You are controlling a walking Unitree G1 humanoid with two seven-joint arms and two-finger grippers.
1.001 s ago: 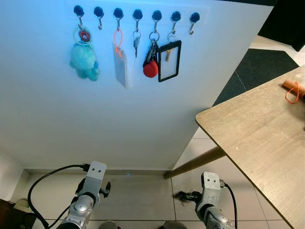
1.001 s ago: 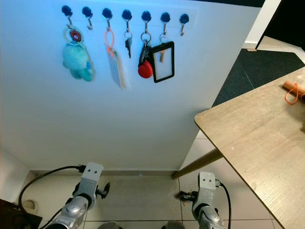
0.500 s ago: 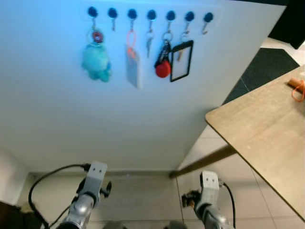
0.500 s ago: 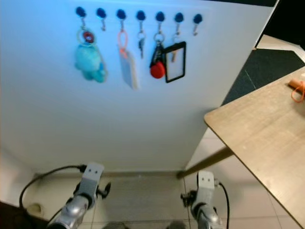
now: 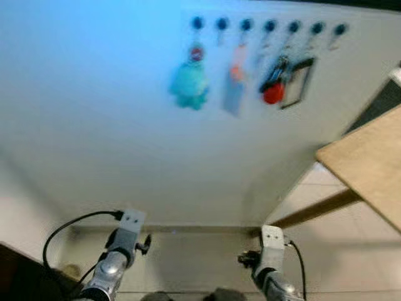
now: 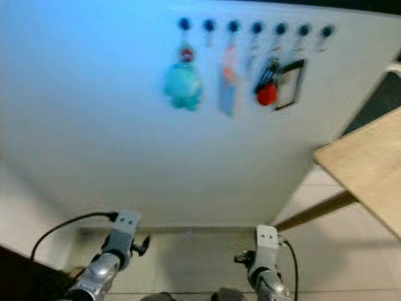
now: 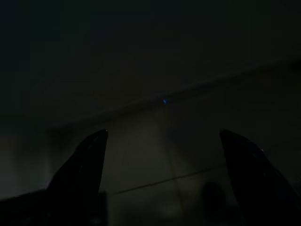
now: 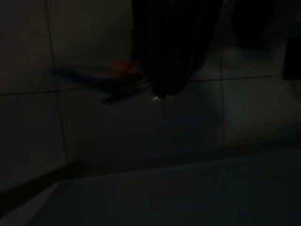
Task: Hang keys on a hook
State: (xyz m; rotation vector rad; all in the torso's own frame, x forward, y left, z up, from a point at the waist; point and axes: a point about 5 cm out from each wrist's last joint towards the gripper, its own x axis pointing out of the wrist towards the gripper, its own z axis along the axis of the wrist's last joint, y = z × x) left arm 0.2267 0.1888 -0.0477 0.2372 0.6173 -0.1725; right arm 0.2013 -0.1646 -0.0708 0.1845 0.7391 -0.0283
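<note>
A row of dark round hooks [image 5: 269, 26] runs along the top of a white wall panel [image 5: 125, 144]. From them hang a teal plush [image 5: 190, 86], a pale card [image 5: 234, 94], a red fob [image 5: 272, 94] and a black badge frame [image 5: 299, 81]. The hook at the far right [image 5: 340, 29] looks bare. Both arms hang low over the tiled floor. My left gripper [image 7: 163, 134] is open with nothing in it. My right gripper [image 8: 162, 94] is shut, with a small blurred thing at its tips that looks like the keys [image 8: 120, 70].
A wooden table [image 5: 369, 169] juts in from the right, and its slanted leg [image 5: 313, 213] reaches the floor near the wall. Something dark [image 5: 19, 273] stands at the lower left. Pale floor tiles [image 5: 194, 263] lie between my arms and the wall.
The whole picture has slid to the right and is blurred, so the camera has turned left. Less of the table shows. The arms hang as before.
</note>
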